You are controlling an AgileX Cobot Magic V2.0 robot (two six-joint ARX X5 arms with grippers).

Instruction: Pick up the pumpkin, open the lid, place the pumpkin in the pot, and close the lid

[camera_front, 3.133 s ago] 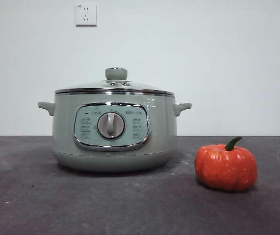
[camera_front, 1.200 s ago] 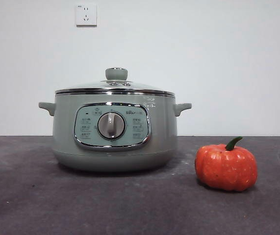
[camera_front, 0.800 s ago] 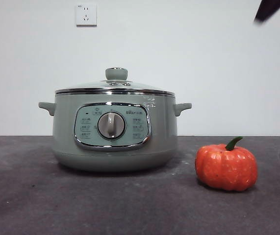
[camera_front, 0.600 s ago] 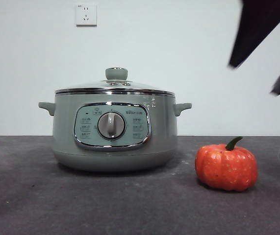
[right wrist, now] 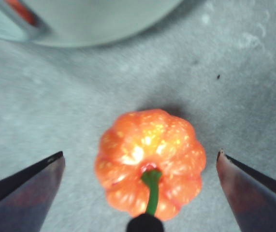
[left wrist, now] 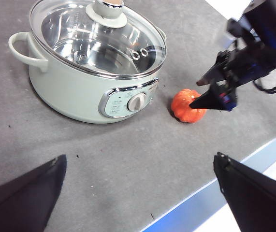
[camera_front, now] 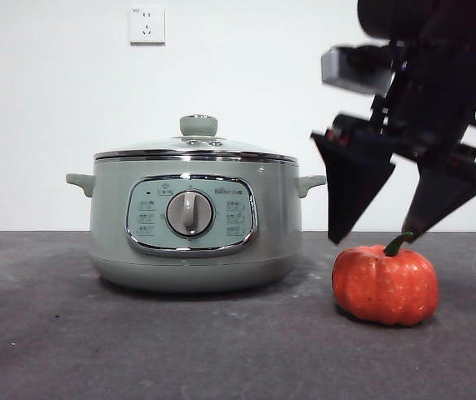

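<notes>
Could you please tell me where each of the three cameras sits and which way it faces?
Front view: low at table height, facing the pale sage-green round pot; the right end effector hangs over the small glossy orange pumpkin.
Left wrist view: high, looking down on pot, pumpkin and right end effector; own open jaws at the edge.
Right wrist view: straight above the pumpkin, own jaws open.
All share the pumpkin.

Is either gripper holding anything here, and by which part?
Nothing is held. The right gripper hangs open above the small orange ribbed pumpkin; the left gripper is open, away.

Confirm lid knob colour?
Pale sage green, matching the pot. The lid knob shows best in the front view.
</notes>
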